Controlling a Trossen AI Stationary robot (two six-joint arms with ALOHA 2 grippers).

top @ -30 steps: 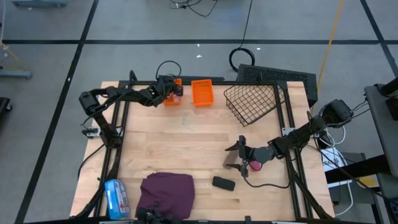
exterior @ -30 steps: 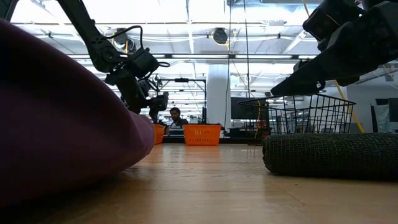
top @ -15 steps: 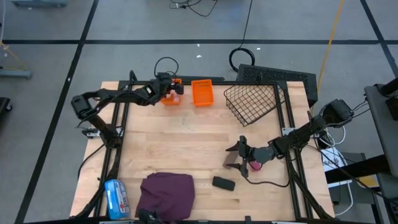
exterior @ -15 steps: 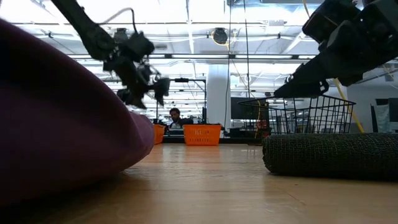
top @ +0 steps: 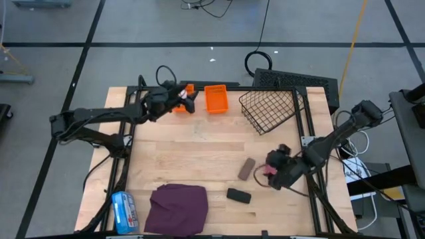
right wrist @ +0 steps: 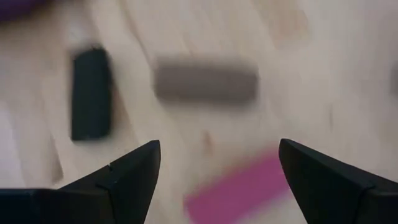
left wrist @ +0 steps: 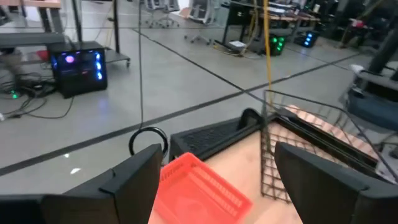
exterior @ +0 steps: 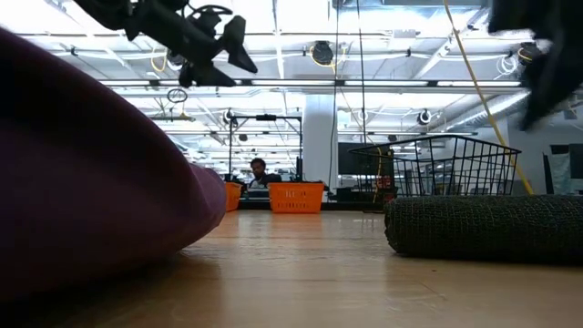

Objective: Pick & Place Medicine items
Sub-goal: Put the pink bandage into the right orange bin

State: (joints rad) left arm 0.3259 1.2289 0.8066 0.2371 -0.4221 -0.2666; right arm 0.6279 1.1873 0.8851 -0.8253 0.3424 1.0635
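Observation:
My right gripper (top: 272, 166) is open and empty, above the table's right part. In its wrist view (right wrist: 217, 149) the pink tube (right wrist: 239, 190) lies below and between the fingers, with the grey-brown oblong (right wrist: 205, 81) and the black oblong (right wrist: 91, 93) beyond. All three lie flat on the wood: tube (top: 269, 171), grey-brown oblong (top: 247, 168), black oblong (top: 238, 195). My left gripper (top: 189, 99) is open and empty, high over the far edge by two orange bins (top: 216, 98); one bin shows between its fingers (left wrist: 199, 186). Something white shows in the left bin.
A black wire basket (top: 269, 109) stands at the far right. A purple cloth (top: 178, 207) and a blue-and-white packet (top: 123, 211) lie at the near edge. In the low view the cloth (exterior: 91, 164) and the black oblong (exterior: 483, 228) fill the foreground.
My right gripper has drawn back from the grey-brown oblong toward the table's right edge and risen; the oblong stays flat on the wood. My left gripper has risen well above the orange bins and shifted slightly toward the right, its arm stretching out.

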